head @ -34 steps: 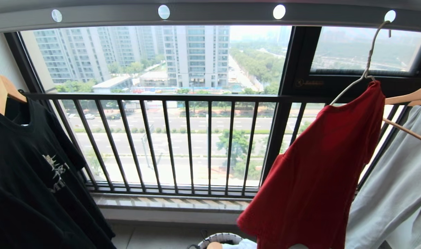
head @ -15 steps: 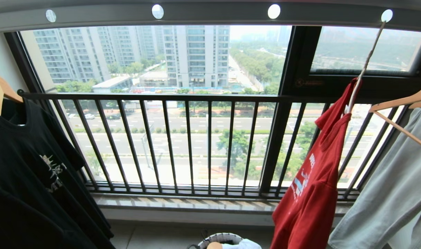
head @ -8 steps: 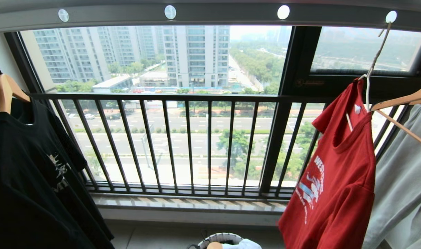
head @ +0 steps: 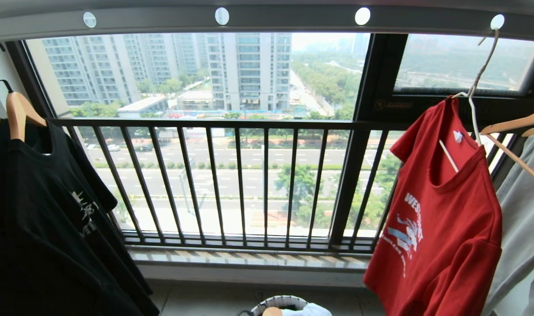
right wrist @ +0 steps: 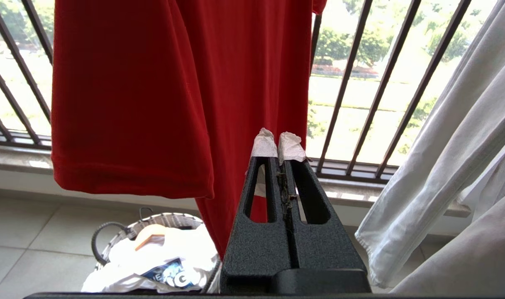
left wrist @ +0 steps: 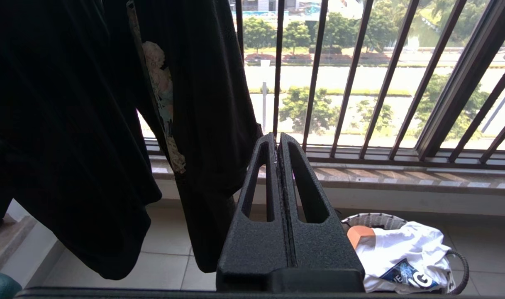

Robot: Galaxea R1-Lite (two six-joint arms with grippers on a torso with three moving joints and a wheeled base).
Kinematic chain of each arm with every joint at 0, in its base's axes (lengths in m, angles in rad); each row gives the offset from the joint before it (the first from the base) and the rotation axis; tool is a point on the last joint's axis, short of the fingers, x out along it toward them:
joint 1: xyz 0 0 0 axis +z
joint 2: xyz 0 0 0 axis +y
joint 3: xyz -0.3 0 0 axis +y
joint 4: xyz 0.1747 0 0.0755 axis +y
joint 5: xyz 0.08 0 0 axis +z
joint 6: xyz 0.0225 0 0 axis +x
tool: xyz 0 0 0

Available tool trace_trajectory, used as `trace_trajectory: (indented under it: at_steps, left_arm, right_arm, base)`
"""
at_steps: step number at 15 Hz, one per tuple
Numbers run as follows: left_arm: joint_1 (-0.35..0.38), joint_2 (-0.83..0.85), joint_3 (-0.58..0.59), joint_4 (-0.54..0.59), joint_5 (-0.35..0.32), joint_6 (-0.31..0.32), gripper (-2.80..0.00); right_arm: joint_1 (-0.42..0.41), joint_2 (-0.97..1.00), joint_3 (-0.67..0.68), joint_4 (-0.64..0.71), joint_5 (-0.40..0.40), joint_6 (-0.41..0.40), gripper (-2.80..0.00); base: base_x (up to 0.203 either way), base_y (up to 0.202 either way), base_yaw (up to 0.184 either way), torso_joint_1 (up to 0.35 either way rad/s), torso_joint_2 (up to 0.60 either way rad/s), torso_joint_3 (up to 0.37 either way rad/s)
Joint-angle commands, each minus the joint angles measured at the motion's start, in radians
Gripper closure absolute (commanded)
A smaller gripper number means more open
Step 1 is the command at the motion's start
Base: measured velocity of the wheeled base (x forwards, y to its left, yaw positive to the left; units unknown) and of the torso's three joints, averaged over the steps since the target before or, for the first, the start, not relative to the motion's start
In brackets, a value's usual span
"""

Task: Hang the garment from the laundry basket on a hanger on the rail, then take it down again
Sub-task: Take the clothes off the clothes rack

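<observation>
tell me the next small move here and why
Probably open the right gripper and raise it toward the hanger. The red T-shirt already hangs from the rail, so straightening it is what remains, and both grippers sit shut and empty, low near the laundry basket, the left gripper beside the black T-shirt.

Strong daylight pours in through the window (head: 214, 131), so every view is backlit. In the head view the black T-shirt (head: 43, 228) at 9 o'clock sinks into near-solid shadow, its folds barely readable, while the red garment (head: 442, 228) at 4 o'clock keeps full colour. The distant skyline is hazy and washed out. The rail (head: 267, 19) bows toward 12 o'clock, showing wide-angle distortion. In the right wrist view the street at 1 o'clock is blown out to glare. Both wrist views are sharp, the dark fingers in shade.
</observation>
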Motion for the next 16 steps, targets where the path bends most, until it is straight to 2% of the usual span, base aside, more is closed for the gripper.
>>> trace_trajectory:
  at_steps: [1,16]
  left_arm:
    - [0.0,0.002,0.0,0.0,0.0,0.0,0.0]
    - [0.0,0.002,0.0,0.0,0.0,0.0,0.0]
  right_arm:
    - [0.0,0.001,0.0,0.0,0.0,0.0,0.0]
    - [0.0,0.001,0.0,0.0,0.0,0.0,0.0]
  base:
    - [0.0,0.0,0.0,0.0,0.0,0.0]
    - [0.0,0.0,0.0,0.0,0.0,0.0]
